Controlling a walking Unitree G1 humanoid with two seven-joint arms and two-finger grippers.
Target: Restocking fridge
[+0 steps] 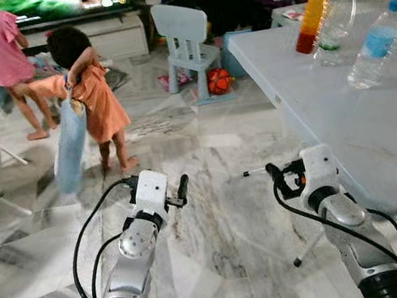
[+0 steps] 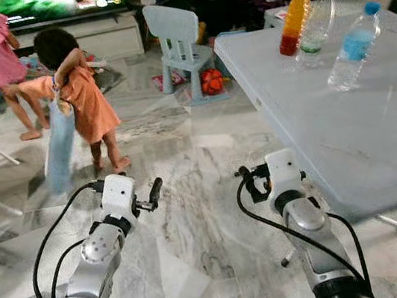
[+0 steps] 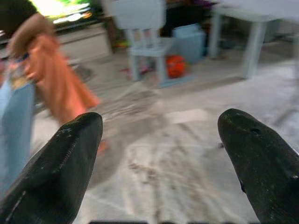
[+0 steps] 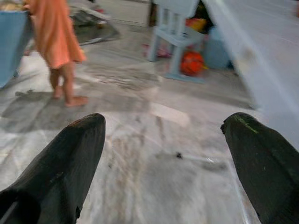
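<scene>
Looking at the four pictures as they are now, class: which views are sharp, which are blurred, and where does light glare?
Left eye view: sharp, with the orange bottle crisp on the table; the television is bright but clear. Left wrist view: soft throughout, the person in orange smeared. Right wrist view: the table edge blurs; the orange ball is soft.

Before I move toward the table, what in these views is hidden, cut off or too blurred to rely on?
- Clear plastic bottle with blue cap: label text too small, head views.
- Clear bottle with green cap: partly in front of the orange juice bottle.
- White folding table: far side cut off by the frame edge.
- Person in orange dress: motion-blurred, left wrist view.
</scene>
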